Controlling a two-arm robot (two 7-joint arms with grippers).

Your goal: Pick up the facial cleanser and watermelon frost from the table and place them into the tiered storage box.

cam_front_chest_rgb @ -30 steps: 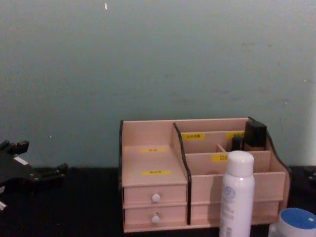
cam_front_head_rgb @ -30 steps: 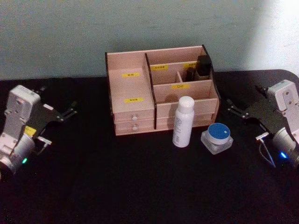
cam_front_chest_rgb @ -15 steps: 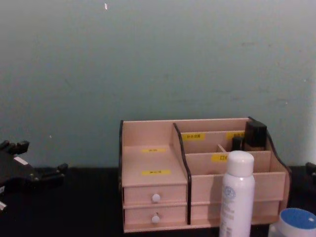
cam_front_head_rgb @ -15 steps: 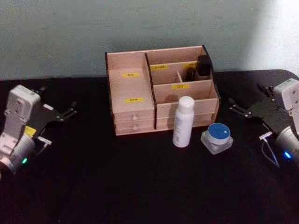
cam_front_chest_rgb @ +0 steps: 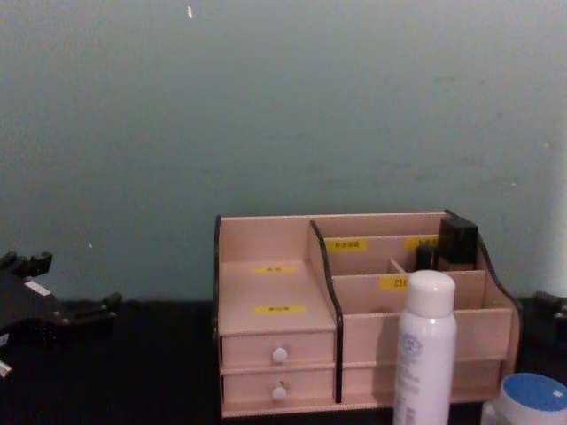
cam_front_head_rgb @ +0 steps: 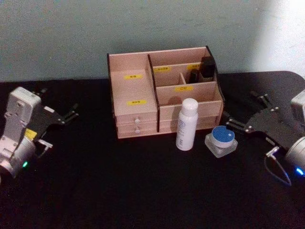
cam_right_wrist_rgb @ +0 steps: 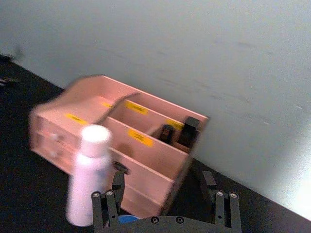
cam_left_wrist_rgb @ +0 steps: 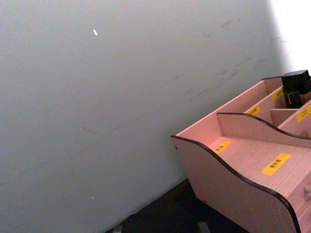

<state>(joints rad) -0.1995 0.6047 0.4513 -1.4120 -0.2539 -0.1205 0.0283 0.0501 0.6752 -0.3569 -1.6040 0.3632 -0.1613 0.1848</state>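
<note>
While the right gripper hangs open just right of the jar, squat, clear, blue-lidded, the tall white cleanser stands beside it before the box, left gripper open, far left.

The left hand and the right hand hover low at either side, fingers spread wide.

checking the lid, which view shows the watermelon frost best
Head view: the watermelon frost stands whole, blue lid up. Chest view cuts it off at the bottom corner; right wrist view has a blue sliver of lid.
</note>
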